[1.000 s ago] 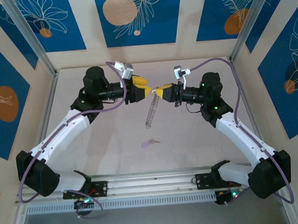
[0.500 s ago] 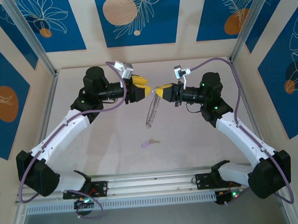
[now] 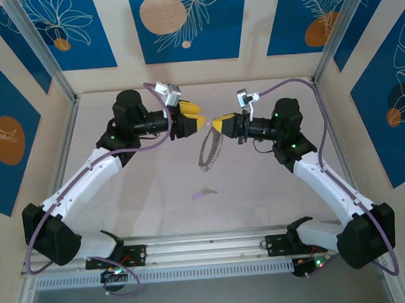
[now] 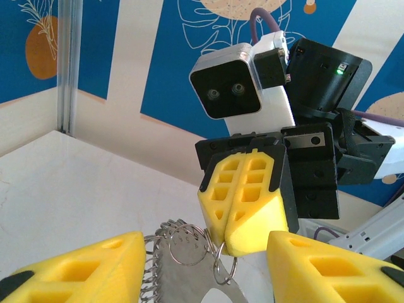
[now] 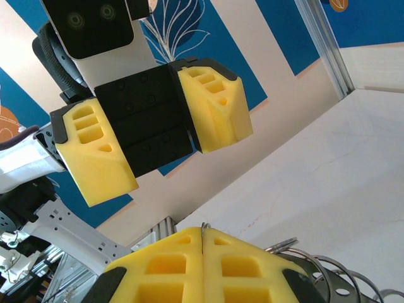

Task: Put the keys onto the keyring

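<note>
**Ring held up, second tool lined up beside it**

The right tool point(image 3: 218, 125) is closed on the top of the keyring point(image 3: 208, 151), which hangs below it. The left tool point(image 3: 195, 120) faces it nose to nose, jaws half apart and holding nothing. In the left wrist view its fingers point(image 4: 72, 265) stand on either side of the right tool's tip, with the ring's small loops between them. The key point(image 3: 203, 192) lies flat on the bench point(image 3: 150, 188), well below both tools and toward their bases.

The step looks like a second hold on the ring. The left tool should close on the bare hoop just beside the right tool's pads, not on the loose loops, which would likely slip. A slow approach would keep the ring from swinging. The right tool should hold firm until the new grip is sure.
</note>
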{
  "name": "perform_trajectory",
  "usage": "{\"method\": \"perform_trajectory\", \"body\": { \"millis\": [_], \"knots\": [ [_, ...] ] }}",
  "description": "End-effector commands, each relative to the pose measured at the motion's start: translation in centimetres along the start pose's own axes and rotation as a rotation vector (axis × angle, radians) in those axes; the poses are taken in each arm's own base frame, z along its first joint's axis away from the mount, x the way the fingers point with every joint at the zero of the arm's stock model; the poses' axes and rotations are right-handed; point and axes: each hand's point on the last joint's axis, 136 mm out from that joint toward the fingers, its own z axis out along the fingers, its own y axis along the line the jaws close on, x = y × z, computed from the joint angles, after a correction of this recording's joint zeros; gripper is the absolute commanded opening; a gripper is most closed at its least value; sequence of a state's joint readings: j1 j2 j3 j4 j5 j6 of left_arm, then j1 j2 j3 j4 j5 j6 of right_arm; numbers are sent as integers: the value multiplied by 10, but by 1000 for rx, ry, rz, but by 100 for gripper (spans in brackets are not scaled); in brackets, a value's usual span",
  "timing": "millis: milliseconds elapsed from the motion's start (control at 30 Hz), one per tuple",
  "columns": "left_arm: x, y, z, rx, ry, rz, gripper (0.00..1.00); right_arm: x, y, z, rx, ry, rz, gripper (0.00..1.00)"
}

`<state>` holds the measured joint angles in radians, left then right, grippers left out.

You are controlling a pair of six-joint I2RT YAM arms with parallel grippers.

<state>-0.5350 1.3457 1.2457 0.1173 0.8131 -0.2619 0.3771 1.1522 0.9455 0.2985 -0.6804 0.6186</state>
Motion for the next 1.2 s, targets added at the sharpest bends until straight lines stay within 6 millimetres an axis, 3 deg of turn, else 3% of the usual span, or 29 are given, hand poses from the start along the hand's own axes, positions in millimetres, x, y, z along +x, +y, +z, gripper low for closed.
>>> {"method": "perform_trajectory", "body": {
  "millis": [0,1167],
  "knots": [
    [0,0,3,11,-9,-1,53,-5,4,-4,-1,-25,-23,0],
    [2,1,4,15,-7,-6,54,-2,-1,-6,3,-27,-13,0]
  ]
}}
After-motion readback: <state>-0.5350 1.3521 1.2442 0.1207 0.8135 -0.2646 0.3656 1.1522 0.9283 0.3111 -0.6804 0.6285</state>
